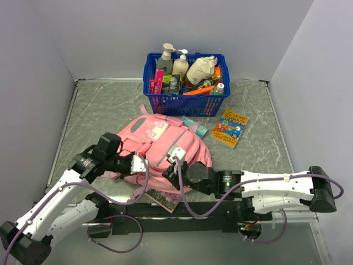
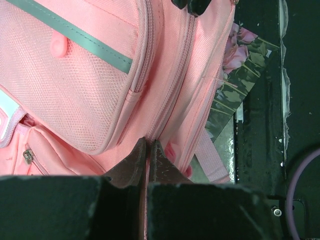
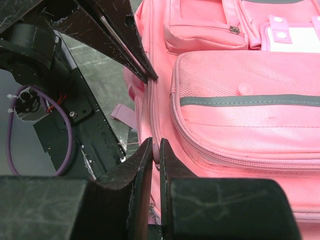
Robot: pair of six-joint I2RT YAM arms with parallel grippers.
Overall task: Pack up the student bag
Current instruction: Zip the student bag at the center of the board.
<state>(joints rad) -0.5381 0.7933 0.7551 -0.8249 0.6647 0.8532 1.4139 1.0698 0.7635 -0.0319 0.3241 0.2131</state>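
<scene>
Your left gripper (image 2: 148,146) has its two fingers pressed together on a fold of pink fabric at the zip seam of the student bag (image 1: 160,138). A thin strip of pink shows between them. Your right gripper (image 3: 155,146) is nipped on that seam too, with only a sliver of pink in the narrow slot between its fingers. In the right wrist view the other arm's fingers sit at 11 o'clock, their tips touching the same seam.

Seen from above, the left gripper meets the bag at its 8 o'clock edge and the right at its 6 o'clock edge. The two are near each other.

The bag lies flat in the middle of the table (image 1: 259,152), front pockets and grey-white patch facing up. A floral-covered booklet (image 1: 164,200) pokes out from under it at 6 o'clock. A small blue case (image 1: 196,127) touches its 1 o'clock edge. At 12 o'clock, just beside the bag, stands a blue basket (image 1: 182,102) full of bottles. A picture book (image 1: 230,128) lies at 3 o'clock, apart from the bag.
</scene>
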